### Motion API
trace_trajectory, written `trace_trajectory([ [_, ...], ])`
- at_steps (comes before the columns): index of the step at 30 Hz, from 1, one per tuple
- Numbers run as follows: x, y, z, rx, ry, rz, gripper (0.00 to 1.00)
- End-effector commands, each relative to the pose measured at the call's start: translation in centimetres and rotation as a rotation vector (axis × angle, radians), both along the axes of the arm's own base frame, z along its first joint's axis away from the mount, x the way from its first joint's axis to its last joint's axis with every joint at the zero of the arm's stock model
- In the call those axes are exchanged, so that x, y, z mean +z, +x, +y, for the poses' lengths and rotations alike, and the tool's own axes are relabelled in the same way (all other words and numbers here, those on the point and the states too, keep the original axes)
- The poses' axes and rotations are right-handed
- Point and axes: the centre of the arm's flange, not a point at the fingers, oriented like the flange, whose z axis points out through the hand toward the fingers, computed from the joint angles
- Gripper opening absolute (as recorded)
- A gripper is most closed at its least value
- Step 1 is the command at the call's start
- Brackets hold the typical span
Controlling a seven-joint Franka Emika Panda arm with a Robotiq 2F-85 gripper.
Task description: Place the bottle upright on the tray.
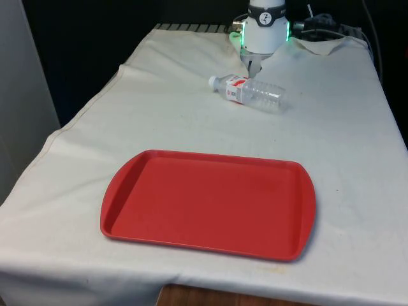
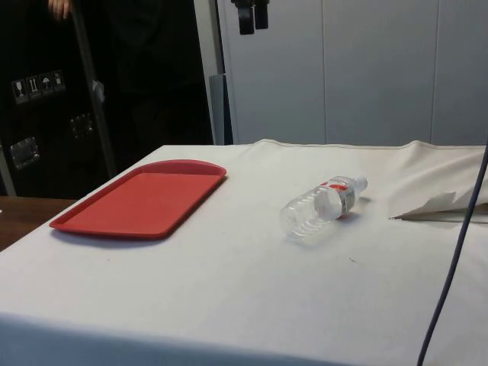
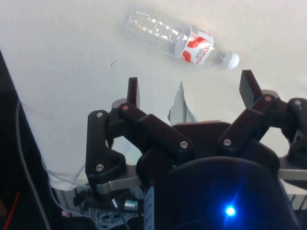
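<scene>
Though wide open and empty, the tool [image 3: 190,91] high above the lying bottle [image 1: 247,90] — red tray [image 1: 280,242] well apart.

Bottle [image 3: 178,38] lying beyond spread fingers [image 3: 133,92]

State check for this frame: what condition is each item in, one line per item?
Bottle: lying on its side on the cloth, capped, apparently empty, not held.
Tray: flat on the cloth, nothing on it.
Gripper: open, holding nothing, raised above the table in front of the bottle.
</scene>
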Motion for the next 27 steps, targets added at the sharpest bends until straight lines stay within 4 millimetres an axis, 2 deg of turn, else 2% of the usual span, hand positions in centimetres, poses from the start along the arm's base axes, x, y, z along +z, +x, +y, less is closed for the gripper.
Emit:
trace_trajectory([
  [1, 0.0, -0.4, 0.0, -0.002, -0.007, -0.018, 1.00],
  [14, -1.2, -2.8, -0.2, 0.000, 0.011, -0.038, 1.00],
  [27, -4.1, -4.8, -0.5, -0.034, 0.017, -0.063, 1.00],
])
